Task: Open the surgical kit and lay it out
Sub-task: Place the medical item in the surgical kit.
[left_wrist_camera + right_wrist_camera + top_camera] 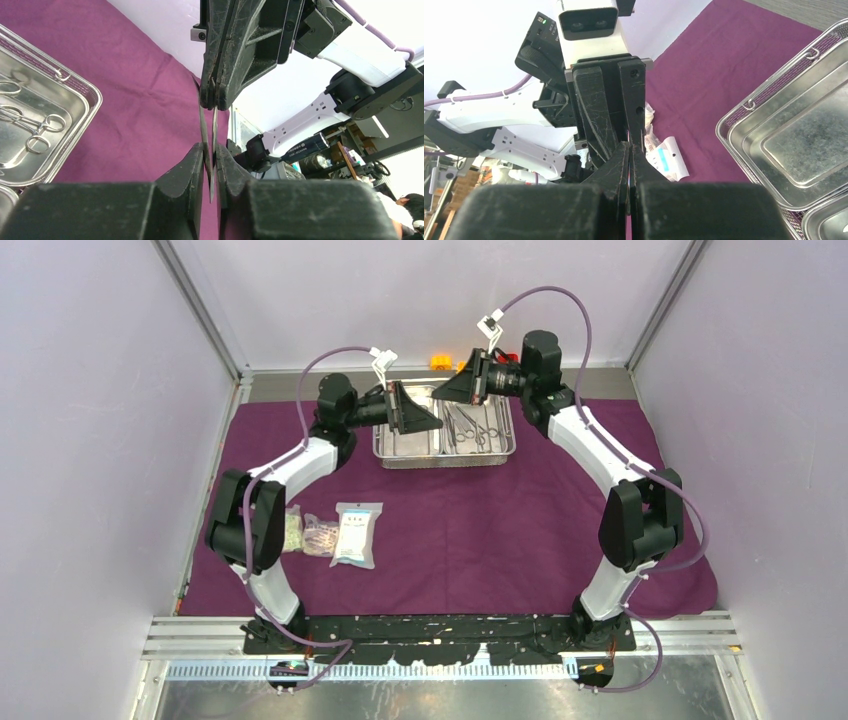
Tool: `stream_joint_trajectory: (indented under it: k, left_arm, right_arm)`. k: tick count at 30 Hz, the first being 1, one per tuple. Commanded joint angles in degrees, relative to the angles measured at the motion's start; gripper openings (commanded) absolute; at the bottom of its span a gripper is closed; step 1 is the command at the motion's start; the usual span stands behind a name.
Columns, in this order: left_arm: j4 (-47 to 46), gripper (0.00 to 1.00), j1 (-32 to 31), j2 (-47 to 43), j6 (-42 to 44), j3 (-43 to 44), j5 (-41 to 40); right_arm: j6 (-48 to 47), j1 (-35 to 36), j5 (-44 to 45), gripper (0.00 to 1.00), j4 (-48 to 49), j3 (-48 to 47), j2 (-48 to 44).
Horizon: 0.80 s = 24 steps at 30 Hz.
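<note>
Both arms meet above the steel tray [400,447] on purple cloth [480,530], packets [357,535] lying front-left.

- A small yellow-and-orange toy brick [440,362] is being seen at upper centre of the top view, on the grey tabletop [275,386].
- The scene is being enclosed by pale lilac walls [90,420] and aluminium corner posts [198,308].
- A ribbed metal rail [450,670] is being shown along the bottom edge.
- Cluttered lab shelving [357,150] is being glimpsed at lower right of the left wrist view.

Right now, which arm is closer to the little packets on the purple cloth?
The left arm. Its elbow hangs just beside the packets; the right arm stands across the cloth, well away from them.
</note>
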<state>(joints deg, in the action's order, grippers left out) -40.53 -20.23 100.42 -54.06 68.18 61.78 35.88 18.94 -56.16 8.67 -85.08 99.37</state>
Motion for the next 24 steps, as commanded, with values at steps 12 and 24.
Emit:
stream_joint_trajectory:
  k: [12, 24]
  left_arm:
    - [28.0, 0.0, -1.5, -12.0, 21.1, -3.7, -15.2]
    - [58.7, 0.0, -10.8, -19.3, 34.6, -10.5, -42.4]
  right_arm:
    - [-20.0, -1.6, 2.8, 0.44, -21.0, -4.0, -4.4]
    - [-35.1, -5.5, 20.2, 0.67, -35.0, -0.3, -13.2]
